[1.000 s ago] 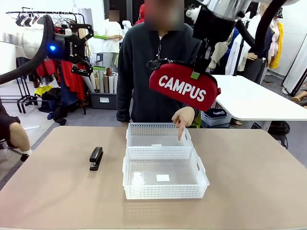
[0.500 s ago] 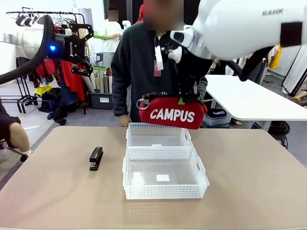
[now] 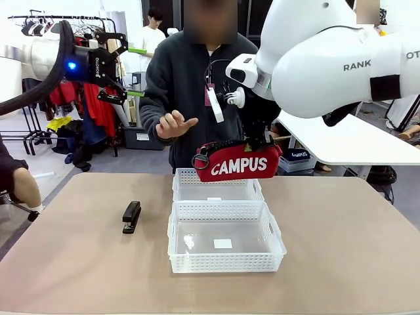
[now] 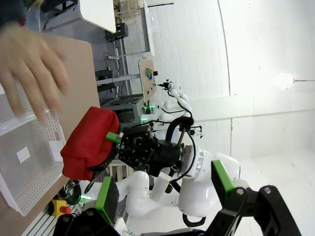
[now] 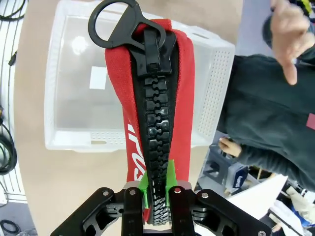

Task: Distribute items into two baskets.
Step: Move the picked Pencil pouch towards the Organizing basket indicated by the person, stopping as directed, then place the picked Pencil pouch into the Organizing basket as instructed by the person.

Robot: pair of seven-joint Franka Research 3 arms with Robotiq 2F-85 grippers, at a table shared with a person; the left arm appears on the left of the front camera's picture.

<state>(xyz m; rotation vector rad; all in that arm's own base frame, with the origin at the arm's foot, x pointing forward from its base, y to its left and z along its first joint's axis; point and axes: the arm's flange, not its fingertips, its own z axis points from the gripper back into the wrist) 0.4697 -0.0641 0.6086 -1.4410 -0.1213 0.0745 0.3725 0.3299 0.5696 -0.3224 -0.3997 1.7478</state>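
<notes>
Beige tabletop [image 3: 341, 249] spans the lower frame. At centre right, the right gripper [image 3: 252, 140] is clamped on the zipper edge of the one red CAMPUS pouch [image 3: 239, 165]. The pouch hangs lengthwise beneath it, low over the far basket [image 3: 197, 177] of two. The near basket [image 3: 223, 262] sits right against the far one, in front. One black stapler [image 3: 131, 216] lies at lower left, well apart from both. At upper left, the left gripper [image 3: 122, 71] hangs with jaws spread, holding nothing. One person's hand [image 3: 172, 123] is raised left of the pouch.
</notes>
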